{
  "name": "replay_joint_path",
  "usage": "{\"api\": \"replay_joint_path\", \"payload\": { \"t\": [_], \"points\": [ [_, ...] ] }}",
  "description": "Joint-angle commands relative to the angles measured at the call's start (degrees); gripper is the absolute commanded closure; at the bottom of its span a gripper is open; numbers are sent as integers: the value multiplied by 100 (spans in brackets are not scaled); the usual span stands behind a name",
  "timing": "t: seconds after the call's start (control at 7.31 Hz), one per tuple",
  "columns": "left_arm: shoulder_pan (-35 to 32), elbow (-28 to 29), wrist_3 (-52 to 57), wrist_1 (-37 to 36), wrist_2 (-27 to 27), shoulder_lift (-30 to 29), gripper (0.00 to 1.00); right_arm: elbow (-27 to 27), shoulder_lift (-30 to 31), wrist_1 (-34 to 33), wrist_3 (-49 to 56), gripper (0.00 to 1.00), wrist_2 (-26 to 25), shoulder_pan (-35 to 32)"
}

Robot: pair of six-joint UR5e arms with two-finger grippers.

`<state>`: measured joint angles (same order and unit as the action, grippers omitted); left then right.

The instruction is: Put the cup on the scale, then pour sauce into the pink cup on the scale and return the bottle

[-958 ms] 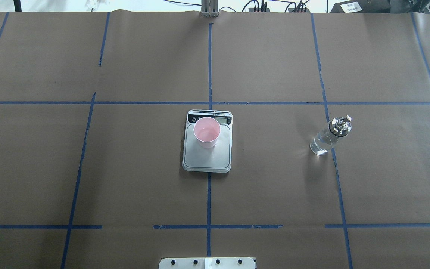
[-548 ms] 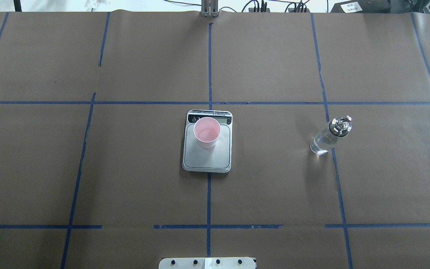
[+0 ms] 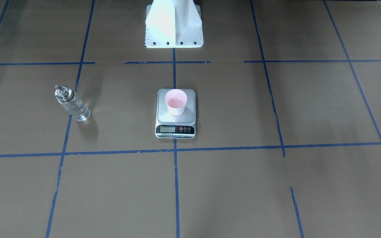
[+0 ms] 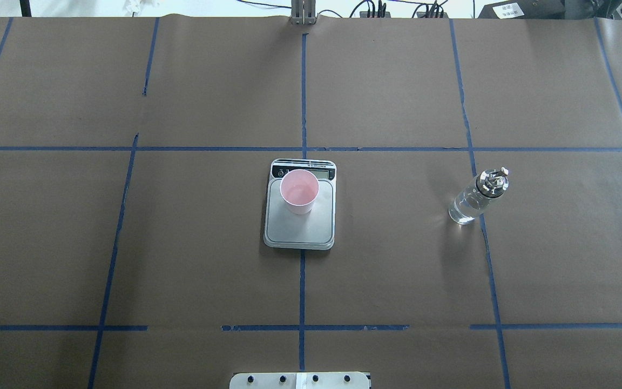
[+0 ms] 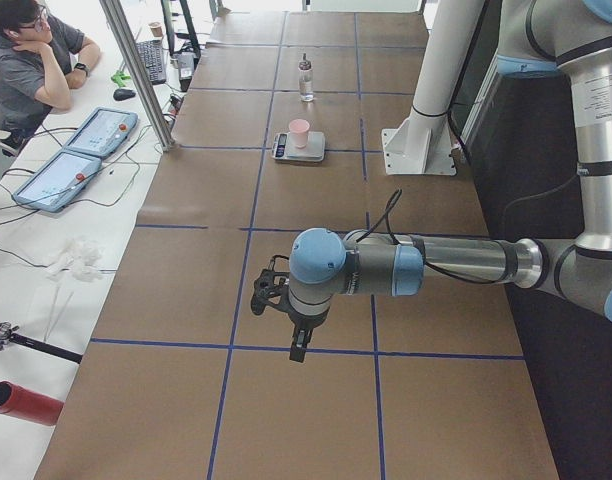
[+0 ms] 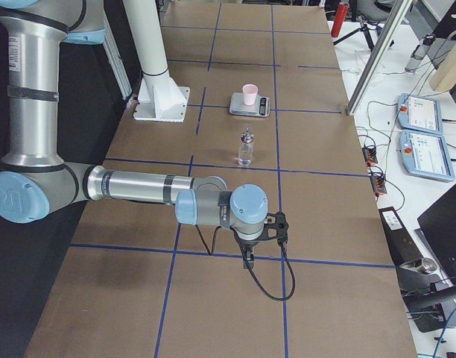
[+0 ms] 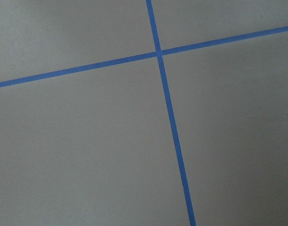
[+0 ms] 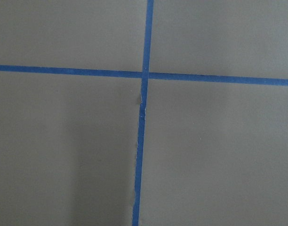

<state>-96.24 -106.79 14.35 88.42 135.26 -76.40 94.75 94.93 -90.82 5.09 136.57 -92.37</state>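
Note:
The pink cup (image 4: 299, 190) stands upright on the silver scale (image 4: 300, 229), near its display end, with a thin layer of liquid in its bottom. The clear glass bottle (image 4: 475, 197) with a silver pourer cap stands upright on the table to the right, and clear sauce shows in it. In the front-facing view the cup (image 3: 176, 100) sits on the scale (image 3: 175, 130) and the bottle (image 3: 71, 104) is at the left. My left gripper (image 5: 268, 292) and right gripper (image 6: 282, 226) hang far from these things, over bare table. I cannot tell whether either is open or shut.
The white robot pedestal (image 3: 173, 26) stands behind the scale. Blue tape lines cross the brown paper on the table. Beyond the table's far edge a person (image 5: 31, 60) sits by two tablets (image 5: 81, 155), with cables and a metal post (image 5: 136, 70) nearby.

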Motion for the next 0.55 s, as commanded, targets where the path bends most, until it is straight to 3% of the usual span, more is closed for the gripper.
{"api": "replay_joint_path", "payload": {
  "t": [0.0,0.41],
  "points": [
    [0,-8,7,0,0,2,0,210,-62,-313,44,0,-254,62],
    [9,-18,-2,-9,0,-42,0,263,-80,-287,27,0,-255,70]
  ]
}}
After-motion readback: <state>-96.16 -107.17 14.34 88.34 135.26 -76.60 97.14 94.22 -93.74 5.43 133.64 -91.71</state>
